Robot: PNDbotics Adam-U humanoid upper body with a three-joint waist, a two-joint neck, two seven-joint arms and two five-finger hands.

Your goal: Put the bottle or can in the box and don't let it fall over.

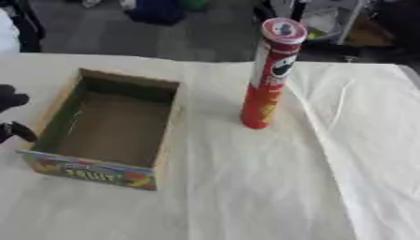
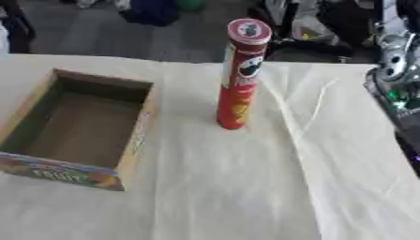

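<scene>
Before the pick-up: the tall red can (image 1: pixel 269 75) stands untouched on the bench (image 1: pixel 246 187), centre frame, right of the empty box (image 1: pixel 107 168); left robot hand (image 1: pixel 11 115), far left, grip unclear, must grasp it upright.

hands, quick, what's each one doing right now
Left hand: only dark fingers at the left edge, holding nothing; open or shut cannot be told.
Right hand: at the right edge.
</scene>
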